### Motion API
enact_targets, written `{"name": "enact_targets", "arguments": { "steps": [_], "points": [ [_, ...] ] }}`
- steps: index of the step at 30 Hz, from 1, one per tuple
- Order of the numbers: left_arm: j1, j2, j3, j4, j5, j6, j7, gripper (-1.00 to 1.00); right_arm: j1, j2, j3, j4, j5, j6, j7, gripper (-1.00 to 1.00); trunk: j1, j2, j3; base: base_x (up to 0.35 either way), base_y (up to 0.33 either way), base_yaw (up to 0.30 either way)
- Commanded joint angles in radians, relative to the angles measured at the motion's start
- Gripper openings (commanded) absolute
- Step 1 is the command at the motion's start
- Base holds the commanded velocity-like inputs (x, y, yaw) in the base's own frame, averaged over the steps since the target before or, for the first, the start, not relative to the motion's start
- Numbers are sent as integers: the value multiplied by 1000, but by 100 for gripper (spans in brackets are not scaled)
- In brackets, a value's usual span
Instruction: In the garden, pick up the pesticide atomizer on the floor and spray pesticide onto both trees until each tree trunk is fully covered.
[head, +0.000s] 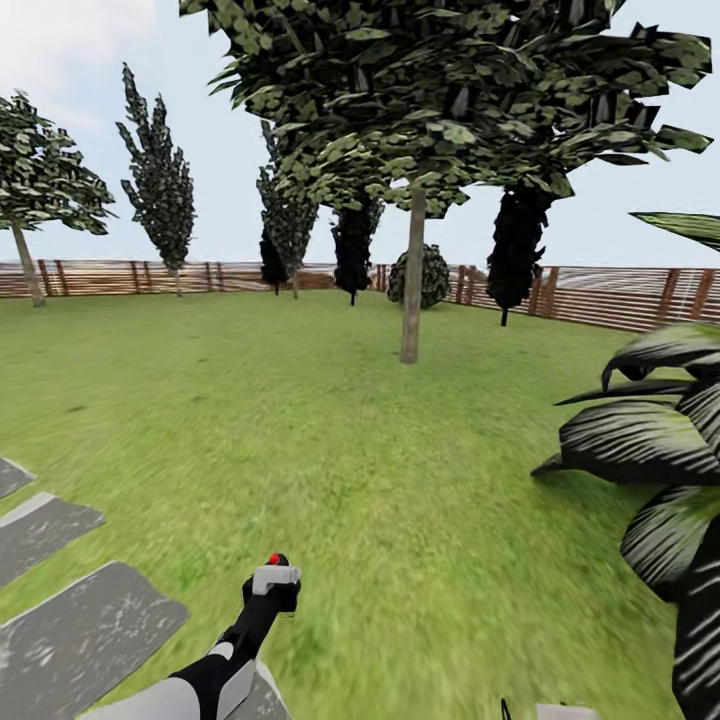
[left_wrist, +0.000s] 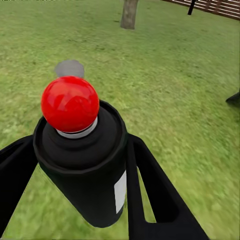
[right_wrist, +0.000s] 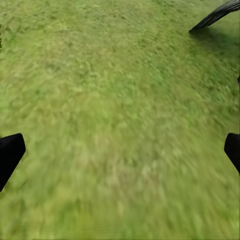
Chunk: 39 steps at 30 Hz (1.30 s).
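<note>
My left gripper (head: 270, 590) is shut on the pesticide atomizer (left_wrist: 82, 165), a dark bottle with a white label and a round red knob on its black head (head: 274, 575). It is held low over the lawn, its head facing a broadleaf tree. That tree's straight grey-brown trunk (head: 412, 275) stands ahead in mid lawn under a wide green canopy; its base (left_wrist: 129, 14) shows in the left wrist view. A second broadleaf tree (head: 30, 265) stands far left by the fence. My right gripper (right_wrist: 120, 150) hangs open over bare grass, its fingertips (right_wrist: 10, 155) wide apart.
Grey stepping stones (head: 85, 625) lie at the lower left. A palm with striped dark fronds (head: 650, 450) crowds the right side. A brown slat fence (head: 620, 295) rings the lawn, with narrow dark columnar trees (head: 160, 190) and a round bush (head: 420, 275) before it.
</note>
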Motion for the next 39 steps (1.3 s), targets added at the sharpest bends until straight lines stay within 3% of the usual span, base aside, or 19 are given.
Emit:
{"name": "enact_targets", "arguments": {
  "steps": [1, 6, 34, 39],
  "points": [
    [-1, 0, 3, 1, 3, -2, -6, -100, -1, 1, 8, 0, -10, -3, -4, 100, -2, -1, -1, 700, 0, 0],
    [-1, 0, 3, 1, 3, -2, -6, -100, -1, 6, 9, 0, -9, -3, -4, 100, -2, -1, -1, 700, 0, 0],
    [-1, -8, 3, 1, 3, -4, -6, -100, -1, 9, 9, 0, -9, -3, -4, 100, -2, -1, -1, 350, 0, 0],
    [-1, -8, 3, 1, 3, -4, -6, -100, -1, 9, 9, 0, -9, -3, -4, 100, -2, -1, -1, 700, 0, 0]
  ]
}}
